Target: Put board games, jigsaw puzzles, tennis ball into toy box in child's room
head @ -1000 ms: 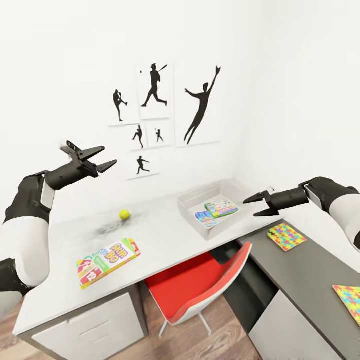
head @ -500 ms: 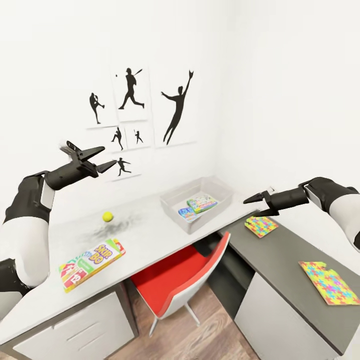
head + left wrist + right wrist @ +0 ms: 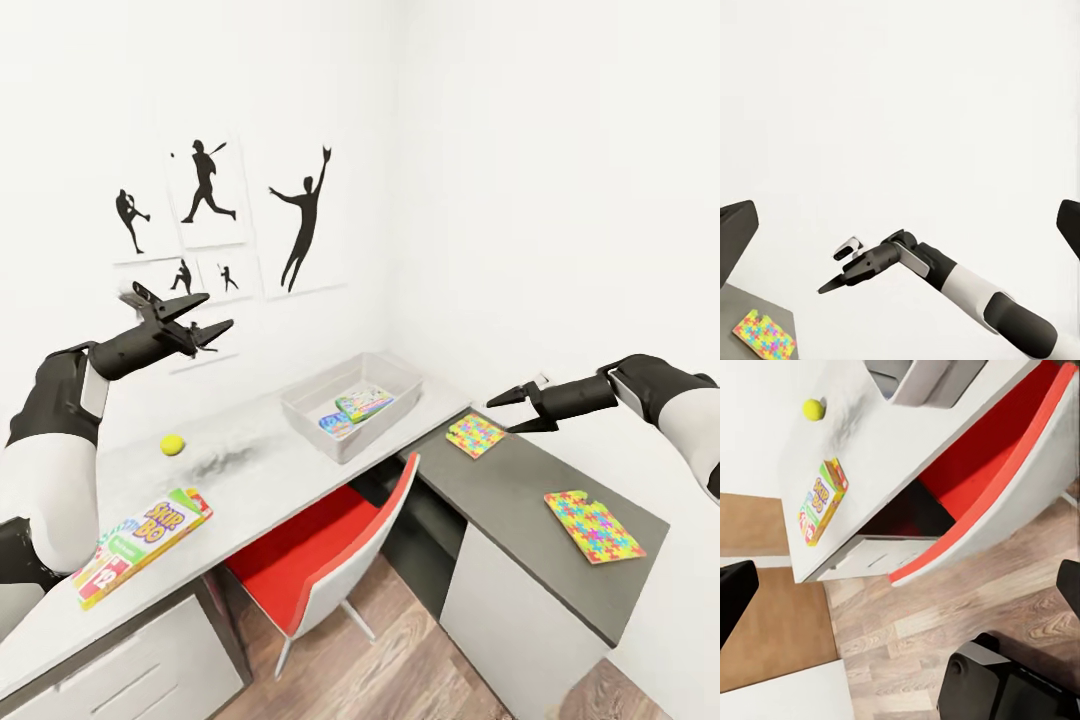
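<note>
Lifting either puzzle (image 3: 475, 434) (image 3: 594, 525) off the dark bench (image 3: 520, 490) will be fiddly: they look thin, light and bendy, lying at 3 and 4 o'clock, so you should pinch an edge. Both jaws, left (image 3: 203, 323) and right (image 3: 513, 410), gape empty; the ball (image 3: 172, 444) will likely roll, and the SKIP-BO box (image 3: 140, 530) looks stiff.
</note>
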Controlling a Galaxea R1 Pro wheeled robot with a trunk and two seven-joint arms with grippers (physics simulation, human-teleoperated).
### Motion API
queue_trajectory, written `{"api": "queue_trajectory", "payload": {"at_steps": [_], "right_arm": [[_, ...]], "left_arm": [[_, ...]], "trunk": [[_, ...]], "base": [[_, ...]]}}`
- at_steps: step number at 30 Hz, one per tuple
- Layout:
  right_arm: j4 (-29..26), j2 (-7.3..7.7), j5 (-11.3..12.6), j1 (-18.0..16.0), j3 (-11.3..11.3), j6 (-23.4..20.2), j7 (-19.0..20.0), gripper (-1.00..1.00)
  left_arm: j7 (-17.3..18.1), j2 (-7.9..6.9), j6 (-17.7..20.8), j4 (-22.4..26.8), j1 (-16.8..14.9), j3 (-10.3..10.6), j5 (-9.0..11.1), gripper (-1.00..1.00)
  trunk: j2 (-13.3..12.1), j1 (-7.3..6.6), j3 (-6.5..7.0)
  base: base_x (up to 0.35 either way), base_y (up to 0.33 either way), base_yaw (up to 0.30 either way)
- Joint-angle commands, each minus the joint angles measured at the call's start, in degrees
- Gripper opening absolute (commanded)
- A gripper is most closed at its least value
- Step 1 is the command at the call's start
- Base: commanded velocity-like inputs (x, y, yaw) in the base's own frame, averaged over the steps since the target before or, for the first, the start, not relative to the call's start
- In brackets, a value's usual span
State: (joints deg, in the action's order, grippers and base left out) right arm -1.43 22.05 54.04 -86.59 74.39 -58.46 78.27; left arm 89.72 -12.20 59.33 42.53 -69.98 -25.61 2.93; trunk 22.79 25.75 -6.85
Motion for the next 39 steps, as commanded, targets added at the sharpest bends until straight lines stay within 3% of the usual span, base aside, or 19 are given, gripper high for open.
{"api": "queue_trajectory", "payload": {"at_steps": [1, 39], "right_arm": [[-0.07, 0.03, 0.27, -0.07, 0.49, -0.34, 0.24, 1.0], [0.04, 0.19, 0.28, -0.07, 0.46, -0.34, 0.31, 1.0]], "left_arm": [[0.29, -0.01, 0.61, -0.02, -0.04, -0.03, -0.12, 1.0], [0.29, -0.02, 0.59, 0.01, 0.02, 0.03, -0.12, 1.0]], "trunk": [[0.13, 0.04, -0.1], [0.13, 0.04, 0.93]], "base": [[-0.005, 0.0, -0.272], [-0.015, 0.0, -0.274]]}}
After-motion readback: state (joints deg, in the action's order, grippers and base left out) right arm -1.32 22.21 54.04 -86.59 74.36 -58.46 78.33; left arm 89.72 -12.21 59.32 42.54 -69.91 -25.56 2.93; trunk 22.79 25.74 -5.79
